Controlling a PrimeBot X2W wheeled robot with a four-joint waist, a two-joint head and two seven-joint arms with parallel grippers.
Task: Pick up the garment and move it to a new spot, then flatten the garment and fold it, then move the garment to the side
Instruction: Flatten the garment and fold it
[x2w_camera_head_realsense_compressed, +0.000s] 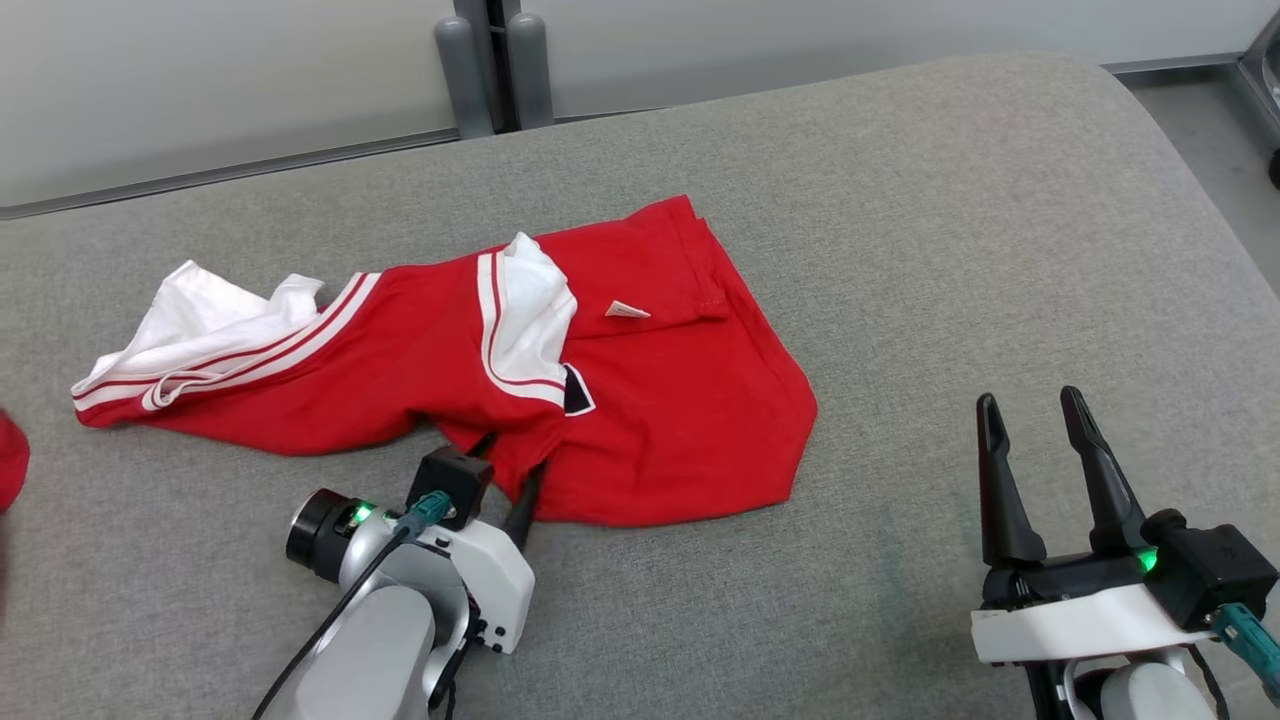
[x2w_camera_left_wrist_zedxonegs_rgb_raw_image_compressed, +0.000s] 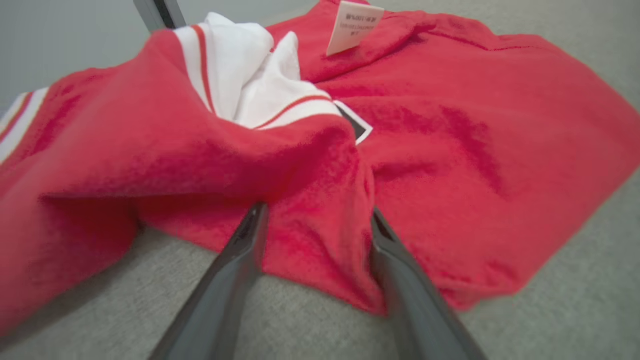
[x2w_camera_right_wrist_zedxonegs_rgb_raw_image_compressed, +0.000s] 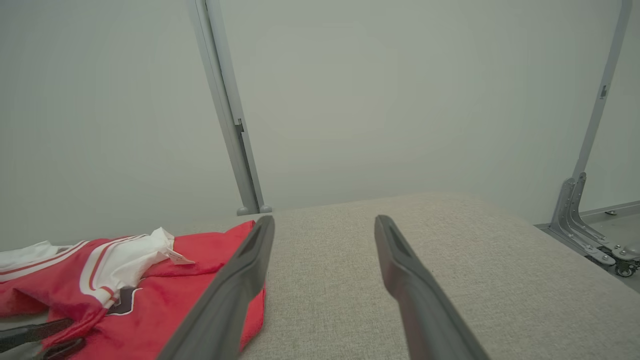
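Straddling a raised fold at the 6 o'clock edge of the red jersey, the left gripper is seen with its jaws spread wide and nothing pinched between them; one finger is set against the cloth on each side of the ridge. The jersey is laid crumpled on the grey padded surface, reaching from 9 o'clock to the centre of the head view, with white striped trim bunched on top and a small label turned up beside it. The right gripper is held equally wide above bare padding at 4 o'clock, well apart from the cloth. Several risks are judged likely. If the jaws are closed on the ridge alone, a single layer may be caught and the rest dragged into a tighter bundle. If the fingers are pressed too low, the padding itself may be nipped. Because the hold would be taken mid-hem and not at a corner, the jersey may be lifted lopsided, and flattening would be made harder. A shallow bite may also be lost during the carry.
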